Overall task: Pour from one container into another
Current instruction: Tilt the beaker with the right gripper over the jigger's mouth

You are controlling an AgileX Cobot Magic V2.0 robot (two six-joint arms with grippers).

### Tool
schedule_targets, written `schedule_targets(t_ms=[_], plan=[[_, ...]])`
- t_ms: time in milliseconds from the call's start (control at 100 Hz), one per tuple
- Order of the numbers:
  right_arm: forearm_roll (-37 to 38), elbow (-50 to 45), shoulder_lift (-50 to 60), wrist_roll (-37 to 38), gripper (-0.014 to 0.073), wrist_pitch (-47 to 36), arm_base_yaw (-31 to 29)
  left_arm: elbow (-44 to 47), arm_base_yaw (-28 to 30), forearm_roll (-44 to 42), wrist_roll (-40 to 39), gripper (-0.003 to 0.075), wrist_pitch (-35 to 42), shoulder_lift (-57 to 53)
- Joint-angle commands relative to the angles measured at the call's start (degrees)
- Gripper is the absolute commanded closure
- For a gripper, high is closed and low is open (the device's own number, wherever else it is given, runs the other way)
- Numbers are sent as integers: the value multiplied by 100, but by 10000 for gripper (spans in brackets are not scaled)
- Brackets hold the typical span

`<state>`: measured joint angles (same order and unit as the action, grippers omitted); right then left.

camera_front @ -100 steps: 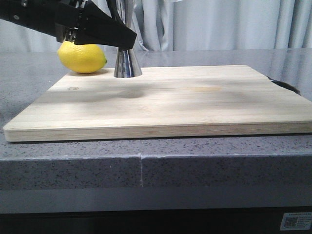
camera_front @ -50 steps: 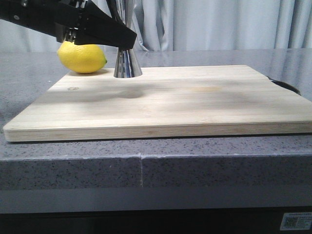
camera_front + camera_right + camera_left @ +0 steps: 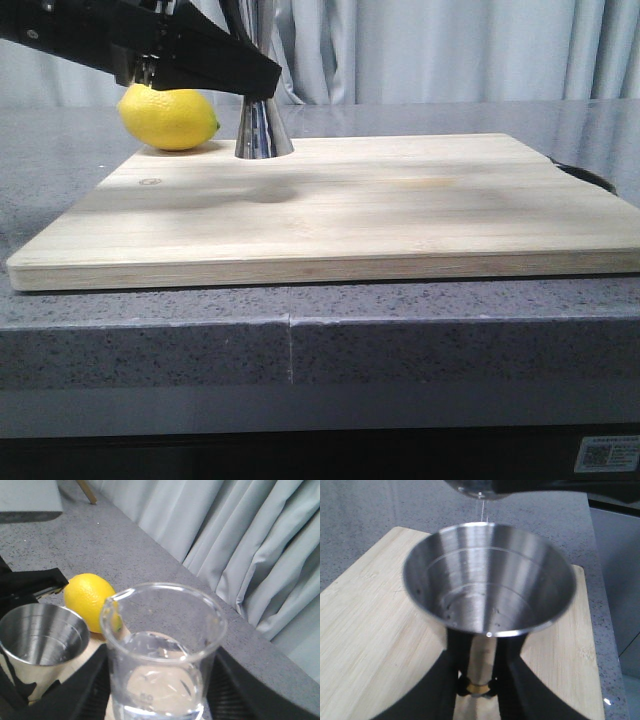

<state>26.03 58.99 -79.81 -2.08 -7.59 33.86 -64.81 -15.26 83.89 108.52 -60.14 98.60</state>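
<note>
The steel jigger is held above the back left of the wooden cutting board. My left gripper is shut on its narrow waist, the dark fingers flanking the gold band. Its open upper cup has a little liquid at the bottom. The clear glass beaker holds clear liquid, and my right gripper is shut on it. The beaker's lip hangs just above the cup's far rim, with a thin clear thread falling from it. The beaker and right gripper are out of the front view.
A yellow lemon lies on the board's back left corner, close to the jigger. Pale curtains hang behind the counter. A dark object lies just beyond the board's right edge.
The jigger and my left gripper have shifted a hair to the right. Nothing else has visibly moved.
</note>
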Motion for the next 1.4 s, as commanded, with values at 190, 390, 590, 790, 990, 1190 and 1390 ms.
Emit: schedule_targets(t_ms=[190,390,590,790,990,1190,1390], plan=[[89,226,239,-27,377,-393,3,-184,-37,414,-37,690,-352,-303],[185,226,239,-27,377,-256,3,-184,-37,414,-37,690,-433,-303],[256,226,239,-27,377,-222,3,-184,-37,389,-46,690,-468,-303],[297,226,239,-27,377,-182,3,-184,-37,349,-46,690,-575,-303],[348,226,239,-27,377,-172,3,-184,-37,255,-96,701,-575,-303],[356,226,239,-27,377,-169,3,-184,-37,197,-110,730,-575,-303],[384,226,239,-27,377,-157,3,-184,-37,122,-132,730,-555,-303]])
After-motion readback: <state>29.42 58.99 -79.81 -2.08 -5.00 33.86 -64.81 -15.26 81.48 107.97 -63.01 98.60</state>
